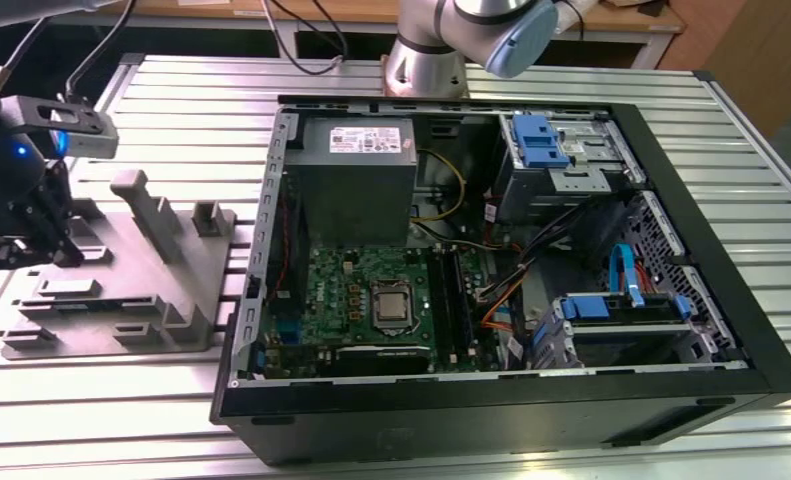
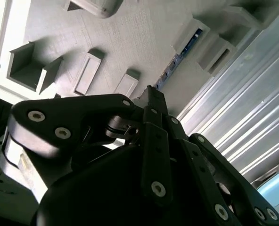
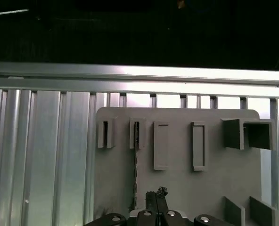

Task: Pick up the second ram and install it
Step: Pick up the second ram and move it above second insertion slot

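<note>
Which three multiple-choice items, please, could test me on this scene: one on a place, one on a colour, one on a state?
1. The pincer is above: A the case; B the holder; C bare table.
2. The holder is: A red; B yellow; C grey.
3. The ram: A stands on edge in the holder; B is gripped; C lies flat.
Key: 1B, the holder lies right below it; 2C, plain grey all over; 3A, seen edge-on in its slot.

Ribbed aluminium table (image 1: 195, 110), wooden bench (image 1: 348, 12) behind it, brown wooden panel (image 1: 755, 50) beside
</note>
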Robot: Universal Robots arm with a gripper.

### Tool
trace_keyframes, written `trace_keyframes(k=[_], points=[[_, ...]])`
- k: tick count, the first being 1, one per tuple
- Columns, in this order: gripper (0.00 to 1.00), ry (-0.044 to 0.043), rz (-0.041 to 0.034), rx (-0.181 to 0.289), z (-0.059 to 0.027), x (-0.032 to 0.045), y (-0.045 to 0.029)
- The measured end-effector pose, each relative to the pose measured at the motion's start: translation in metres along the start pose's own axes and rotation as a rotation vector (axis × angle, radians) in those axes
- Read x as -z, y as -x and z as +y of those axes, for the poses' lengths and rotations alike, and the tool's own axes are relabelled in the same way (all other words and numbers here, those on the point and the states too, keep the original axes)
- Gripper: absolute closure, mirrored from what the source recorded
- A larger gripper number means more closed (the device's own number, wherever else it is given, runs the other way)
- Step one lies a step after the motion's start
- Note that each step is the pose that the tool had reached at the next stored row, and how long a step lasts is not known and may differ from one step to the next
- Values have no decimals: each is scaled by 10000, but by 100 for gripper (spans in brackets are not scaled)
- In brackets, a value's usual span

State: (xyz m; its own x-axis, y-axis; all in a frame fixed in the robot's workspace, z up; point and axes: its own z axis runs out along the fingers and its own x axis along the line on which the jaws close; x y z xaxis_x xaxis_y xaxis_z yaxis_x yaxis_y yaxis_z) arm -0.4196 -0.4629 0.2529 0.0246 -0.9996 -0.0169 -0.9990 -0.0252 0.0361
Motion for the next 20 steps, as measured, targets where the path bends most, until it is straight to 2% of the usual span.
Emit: trace_keyframes(k=[4,9,14,20], points=[[89,-1,-2,51,2,-7,-36],[89,-5,-70,81,3,-40,-118],[89,-7,-114,126,1,-120,-156],[89,-4,-116,153,-2,-215,-177]])
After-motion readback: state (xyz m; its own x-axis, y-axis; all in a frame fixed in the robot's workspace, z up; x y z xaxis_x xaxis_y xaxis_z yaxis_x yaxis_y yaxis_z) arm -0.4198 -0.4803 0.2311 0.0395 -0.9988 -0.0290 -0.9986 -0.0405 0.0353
